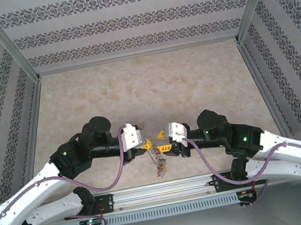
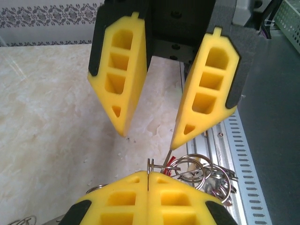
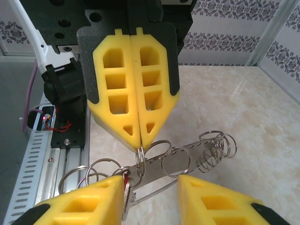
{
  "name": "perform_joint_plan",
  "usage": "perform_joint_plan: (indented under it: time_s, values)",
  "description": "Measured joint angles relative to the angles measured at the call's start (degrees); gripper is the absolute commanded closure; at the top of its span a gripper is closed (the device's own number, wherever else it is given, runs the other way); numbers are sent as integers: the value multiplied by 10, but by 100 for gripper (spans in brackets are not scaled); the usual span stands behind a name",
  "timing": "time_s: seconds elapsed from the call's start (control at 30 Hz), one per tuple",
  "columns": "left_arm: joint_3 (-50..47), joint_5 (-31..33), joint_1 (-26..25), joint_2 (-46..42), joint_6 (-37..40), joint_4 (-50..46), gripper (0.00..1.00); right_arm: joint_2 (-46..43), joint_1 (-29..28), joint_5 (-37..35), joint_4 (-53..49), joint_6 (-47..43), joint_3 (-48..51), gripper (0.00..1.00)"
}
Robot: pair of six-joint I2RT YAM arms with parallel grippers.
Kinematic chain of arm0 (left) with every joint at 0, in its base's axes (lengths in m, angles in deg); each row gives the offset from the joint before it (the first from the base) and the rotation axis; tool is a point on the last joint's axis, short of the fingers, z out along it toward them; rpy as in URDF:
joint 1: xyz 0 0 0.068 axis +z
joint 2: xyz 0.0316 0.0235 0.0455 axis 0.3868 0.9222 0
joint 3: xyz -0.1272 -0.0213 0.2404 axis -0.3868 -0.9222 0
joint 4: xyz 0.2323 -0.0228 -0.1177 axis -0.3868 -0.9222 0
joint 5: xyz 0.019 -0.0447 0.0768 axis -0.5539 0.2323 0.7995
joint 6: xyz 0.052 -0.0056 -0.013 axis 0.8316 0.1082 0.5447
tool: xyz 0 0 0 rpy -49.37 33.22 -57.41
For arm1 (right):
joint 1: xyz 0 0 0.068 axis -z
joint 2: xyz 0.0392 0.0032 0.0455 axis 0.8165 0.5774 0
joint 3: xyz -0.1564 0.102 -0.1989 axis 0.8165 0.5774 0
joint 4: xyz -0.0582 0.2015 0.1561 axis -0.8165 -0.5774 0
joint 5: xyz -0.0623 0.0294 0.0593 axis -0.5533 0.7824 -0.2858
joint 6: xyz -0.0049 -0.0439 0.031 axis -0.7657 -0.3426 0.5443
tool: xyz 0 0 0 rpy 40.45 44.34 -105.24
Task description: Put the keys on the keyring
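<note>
- The left arm [image 1: 36, 194] and the right arm [image 1: 297, 148] have white shells on the long links and black housings at the joints.
- A purple cable [image 1: 122, 159] runs along each arm.
- A small green light [image 1: 64, 153] glows on a black joint housing.
- The fingers [image 2: 123, 75] are bright yellow wedges with rectangular pockets and black backs.

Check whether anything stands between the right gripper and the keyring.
Nothing visible does. The left gripper is shut on a ring of the keyring, and the right gripper stands open right at it, its fingers on either side of the bunched rings.
</note>
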Motion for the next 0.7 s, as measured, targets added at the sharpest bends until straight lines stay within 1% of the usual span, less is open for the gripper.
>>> perform_joint_plan:
  time_s: [0.13,0.37,0.7]
  values:
    - [-10,-9,0,-3,-5,19,100,0,0,0,9,12,10,67]
    - [-26,-27,0,-25,-18,53,100,3,0,1,30,17,11,71]
    - [-91,-39,0,-59,-66,161,100,2,0,19,37,18,12,79]
